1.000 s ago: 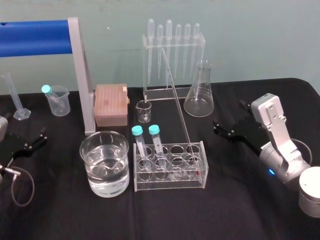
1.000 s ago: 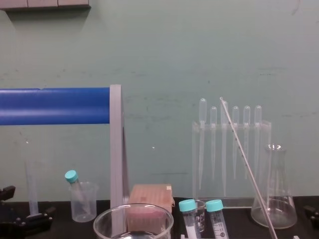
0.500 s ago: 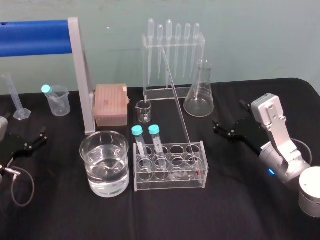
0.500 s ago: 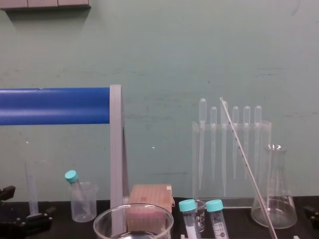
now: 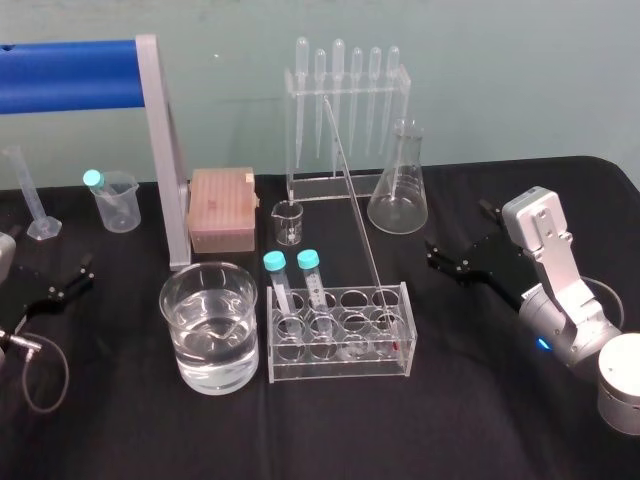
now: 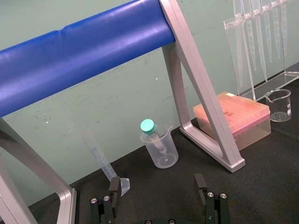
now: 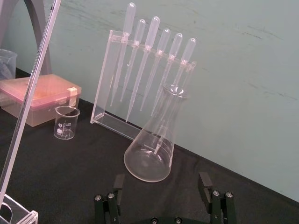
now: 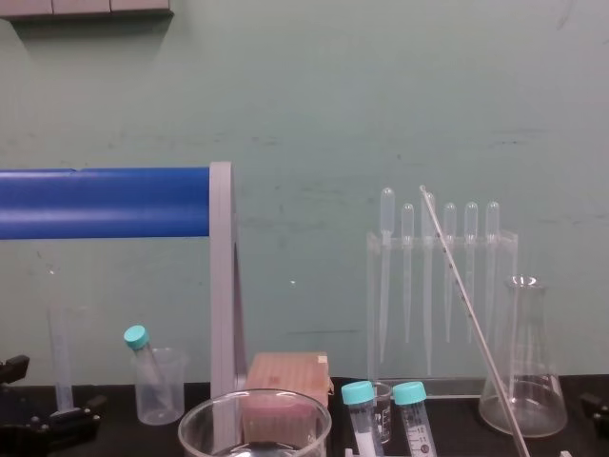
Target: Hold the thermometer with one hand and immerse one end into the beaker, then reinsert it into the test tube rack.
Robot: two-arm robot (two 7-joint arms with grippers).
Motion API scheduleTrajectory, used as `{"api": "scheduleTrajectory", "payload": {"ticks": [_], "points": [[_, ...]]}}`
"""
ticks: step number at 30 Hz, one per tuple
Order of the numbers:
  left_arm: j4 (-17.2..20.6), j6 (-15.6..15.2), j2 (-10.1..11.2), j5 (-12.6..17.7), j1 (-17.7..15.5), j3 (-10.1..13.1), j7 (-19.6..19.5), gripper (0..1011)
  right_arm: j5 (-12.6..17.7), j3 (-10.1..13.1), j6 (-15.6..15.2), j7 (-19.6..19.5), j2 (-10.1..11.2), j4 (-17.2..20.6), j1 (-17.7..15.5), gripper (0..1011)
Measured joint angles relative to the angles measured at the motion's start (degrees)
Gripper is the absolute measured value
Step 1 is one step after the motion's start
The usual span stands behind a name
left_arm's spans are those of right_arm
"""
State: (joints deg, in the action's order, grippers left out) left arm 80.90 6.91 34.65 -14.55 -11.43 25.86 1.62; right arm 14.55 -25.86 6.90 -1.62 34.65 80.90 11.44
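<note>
Since the rack point(image 5: 340, 362) holds only its foot, the thermometer point(image 5: 355, 205) leans — right gripper point(image 7: 161, 184), counter's right edge, spread empty; left gripper point(image 6: 157, 182) parked, same.

The left gripper point(image 6: 157, 185) is pointing across the black cloth point(image 6: 261, 177), its two fingers point(image 6: 115, 189) standing wide apart, holding nothing. Just ahead, a little cloudy cup point(image 6: 161, 151) is holding a tube point(image 6: 148, 126) with a blue-green cap. A thin measuring tube point(image 6: 100, 156) is standing near one finger. Beyond the other finger, a pink box point(image 6: 233, 114), a tiny glass cup point(image 6: 280, 105) and a rack of droppers point(image 6: 254, 42) are sitting. A big blue bar point(image 6: 84, 51) is stretching above them.
</note>
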Motion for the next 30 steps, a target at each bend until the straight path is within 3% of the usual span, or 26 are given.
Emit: {"api": "scheduleTrajectory", "payload": {"ticks": [7,11,18,21,26,30], "points": [[0.0,0.0,0.0,0.0,0.0,0.0,0.0,1008,0.0,0.0,0.0,0.0,0.0,0.0,0.0,1003],[0.0,0.0,0.0,0.0,0.0,0.0,0.0,1008,1.5,1.9,0.2,0.3,-0.4,0.8,-0.6,1003],[0.0,0.0,0.0,0.0,0.0,0.0,0.0,1008,7.1,7.0,0.3,1.0,-1.6,3.6,-2.0,1003],[0.0,0.0,0.0,0.0,0.0,0.0,0.0,1008,11.5,9.8,0.3,2.8,-2.3,6.2,-2.7,1003],[0.0,0.0,0.0,0.0,0.0,0.0,0.0,1008,16.0,12.2,0.2,6.2,-3.1,9.5,-3.0,1003],[0.0,0.0,0.0,0.0,0.0,0.0,0.0,1008,18.9,12.8,-0.2,9.7,-3.8,11.5,-2.5,1003]]}}
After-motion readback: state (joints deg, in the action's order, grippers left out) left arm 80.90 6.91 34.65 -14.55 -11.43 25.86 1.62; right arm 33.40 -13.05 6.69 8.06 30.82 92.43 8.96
